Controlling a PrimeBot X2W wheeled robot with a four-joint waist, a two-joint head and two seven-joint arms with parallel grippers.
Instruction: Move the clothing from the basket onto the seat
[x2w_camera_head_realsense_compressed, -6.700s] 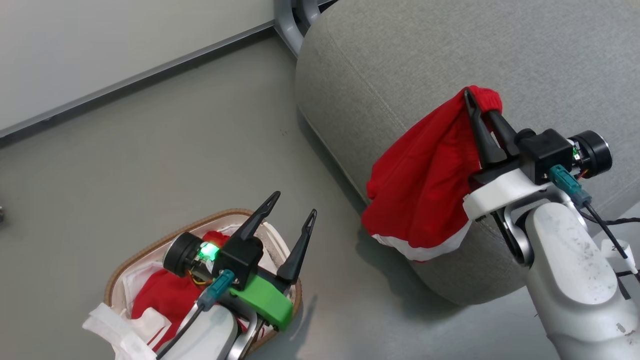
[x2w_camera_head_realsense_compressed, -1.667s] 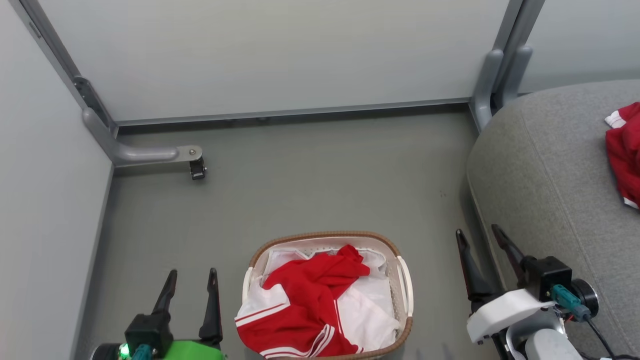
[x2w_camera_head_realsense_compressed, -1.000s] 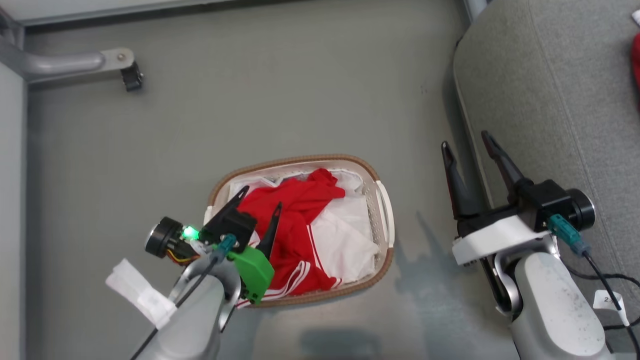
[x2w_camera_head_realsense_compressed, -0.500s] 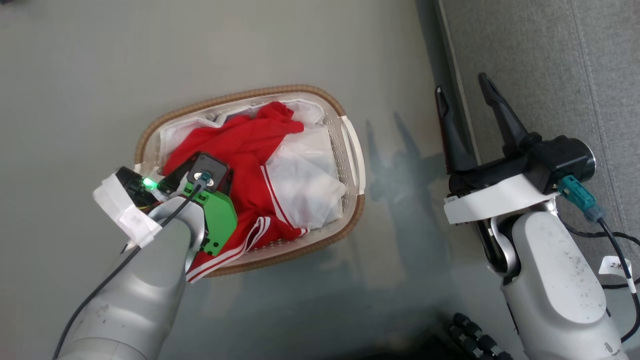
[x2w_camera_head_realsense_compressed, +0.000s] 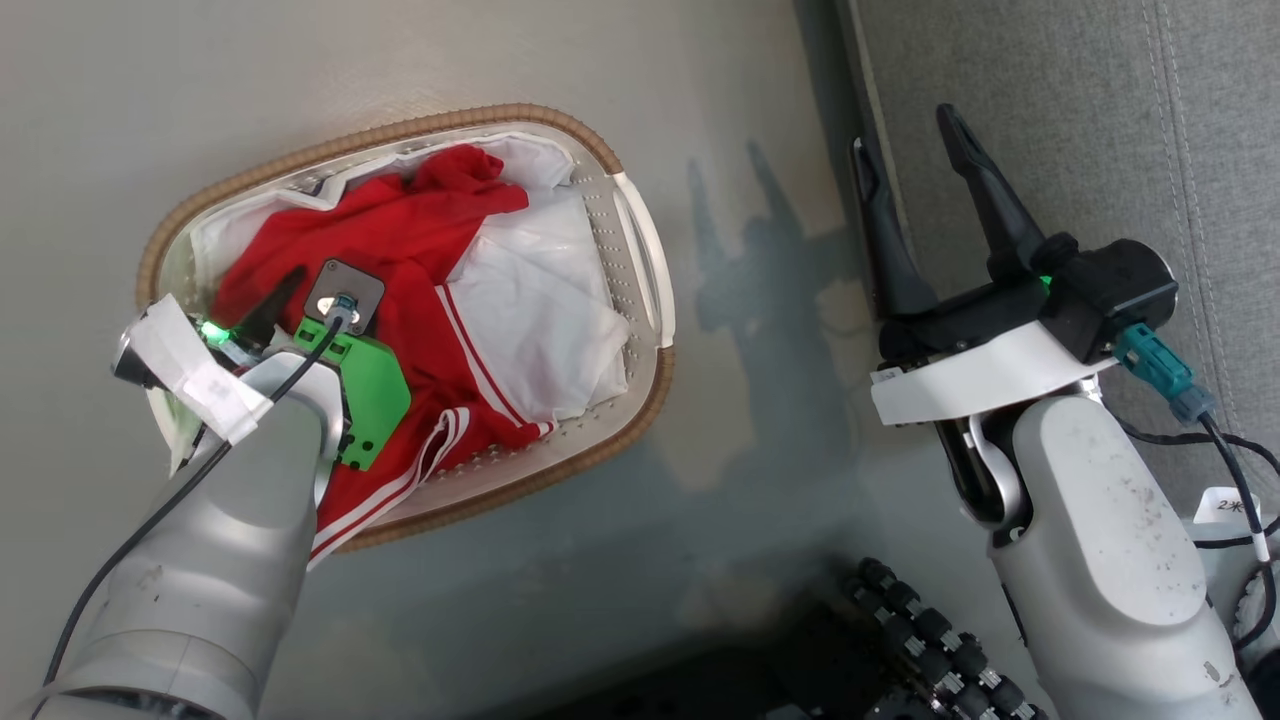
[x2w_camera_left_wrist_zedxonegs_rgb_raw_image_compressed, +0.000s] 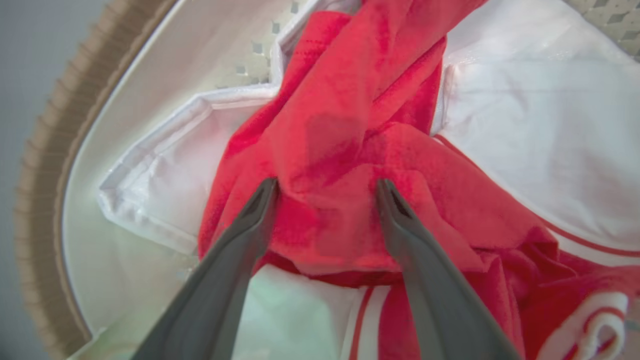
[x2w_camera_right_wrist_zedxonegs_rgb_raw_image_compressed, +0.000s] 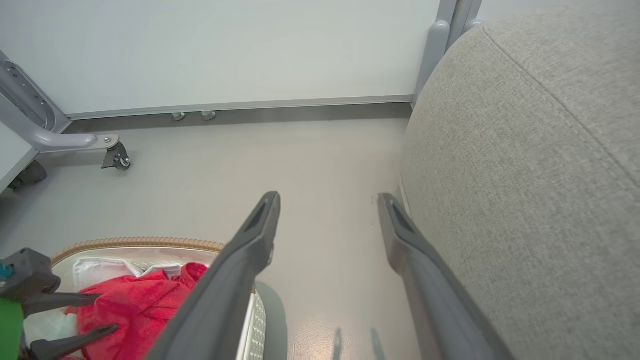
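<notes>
Red clothing (x2w_camera_head_realsense_compressed: 400, 235) lies in the basket (x2w_camera_head_realsense_compressed: 640, 250) beside the seat (x2w_camera_head_realsense_compressed: 1080, 120), seen from my head. Left wrist: my left claw (x2w_camera_left_wrist_zedxonegs_rgb_raw_image_compressed: 327, 187) is spread, tips on a fold; closing deep could snag the white liner (x2w_camera_left_wrist_zedxonegs_rgb_raw_image_compressed: 155, 180) too. Right wrist: my right claw (x2w_camera_right_wrist_zedxonegs_rgb_raw_image_compressed: 327, 200) hangs spread, empty

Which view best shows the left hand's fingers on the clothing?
Left wrist view: the left hand is open, both fingers close up, tips on the clothing in the basket. Head view hides most of them behind the wrist; right wrist view shows them small, low left.
</notes>
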